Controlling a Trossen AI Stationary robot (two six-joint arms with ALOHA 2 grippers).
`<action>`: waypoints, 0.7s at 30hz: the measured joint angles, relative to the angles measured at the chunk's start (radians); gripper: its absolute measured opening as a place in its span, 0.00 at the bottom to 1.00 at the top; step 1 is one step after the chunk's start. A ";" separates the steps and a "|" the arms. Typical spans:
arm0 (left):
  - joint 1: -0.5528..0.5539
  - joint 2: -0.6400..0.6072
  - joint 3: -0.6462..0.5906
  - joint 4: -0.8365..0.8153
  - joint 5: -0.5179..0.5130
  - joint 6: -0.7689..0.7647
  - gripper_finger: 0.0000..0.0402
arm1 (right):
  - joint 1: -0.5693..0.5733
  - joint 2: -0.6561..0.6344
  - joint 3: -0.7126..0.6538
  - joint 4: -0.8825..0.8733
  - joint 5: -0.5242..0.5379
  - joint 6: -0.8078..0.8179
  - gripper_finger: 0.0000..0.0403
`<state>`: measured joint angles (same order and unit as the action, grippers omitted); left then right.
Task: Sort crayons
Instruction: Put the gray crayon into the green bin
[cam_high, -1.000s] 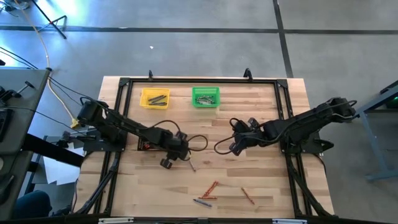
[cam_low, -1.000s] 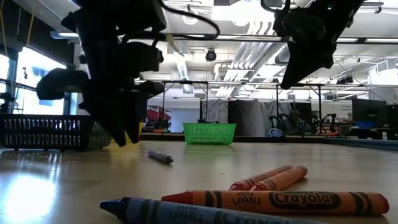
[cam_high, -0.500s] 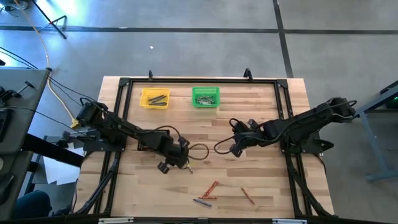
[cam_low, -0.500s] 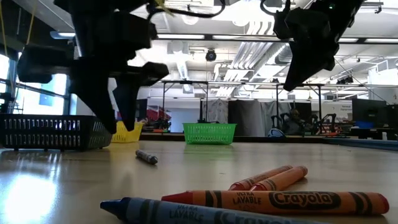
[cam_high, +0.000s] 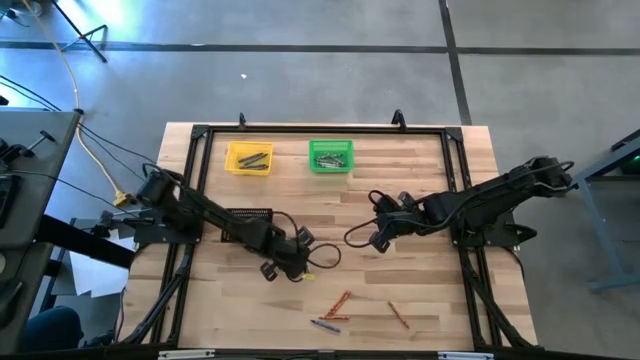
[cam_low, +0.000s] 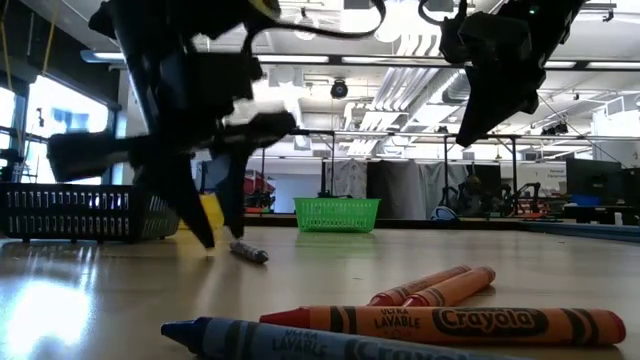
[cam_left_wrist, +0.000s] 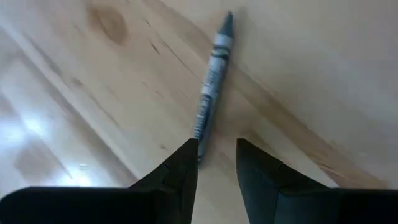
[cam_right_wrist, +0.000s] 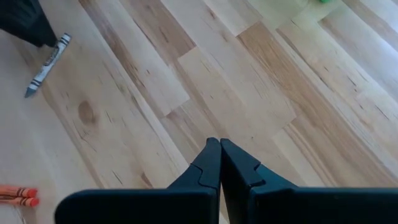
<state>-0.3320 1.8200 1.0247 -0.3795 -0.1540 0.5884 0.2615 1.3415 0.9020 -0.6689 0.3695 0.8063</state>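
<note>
We are reading "Crayola" in black on the long orange paper-wrapped crayon (cam_low: 445, 324) lying nearest the low camera, with "LAVABLE" printed beside it; the same word is showing on the blue crayon (cam_low: 300, 343) just in front. Two shorter orange-red crayons (cam_low: 432, 286) are lying side by side behind them.

The thin grey paper-wrapped crayon (cam_left_wrist: 212, 79) is lying flat on the pale wooden plank surface (cam_high: 420, 300) near the middle, its pointed tip facing away from the left gripper (cam_left_wrist: 216, 163). That gripper's jaws are standing slightly spread and straddling the crayon's blunt end, not pinching it. The right gripper (cam_right_wrist: 220, 163) is hovering above bare planks to the right of centre, its jaws pressed together and empty.

At the far edge, the small yellow plastic bin (cam_high: 249, 158) and the small green plastic bin (cam_high: 330, 156) are each holding small grey metal-looking pieces, while a black mesh basket (cam_low: 75, 211) is sitting by the left arm. Nothing is lying between the jaws and the grey crayon.
</note>
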 joint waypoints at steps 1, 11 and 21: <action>-0.002 0.018 0.011 -0.001 -0.019 0.001 0.24 | 0.000 0.000 0.000 0.000 0.000 -0.002 0.00; 0.027 0.082 0.084 -0.027 0.024 0.050 0.24 | 0.000 0.000 0.000 -0.001 -0.003 -0.022 0.00; 0.075 0.084 0.085 -0.061 0.140 -0.090 0.14 | 0.000 0.000 0.000 0.000 -0.003 -0.056 0.00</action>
<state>-0.2566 1.9045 1.1099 -0.4409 -0.0136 0.4980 0.2615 1.3411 0.9020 -0.6693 0.3660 0.7506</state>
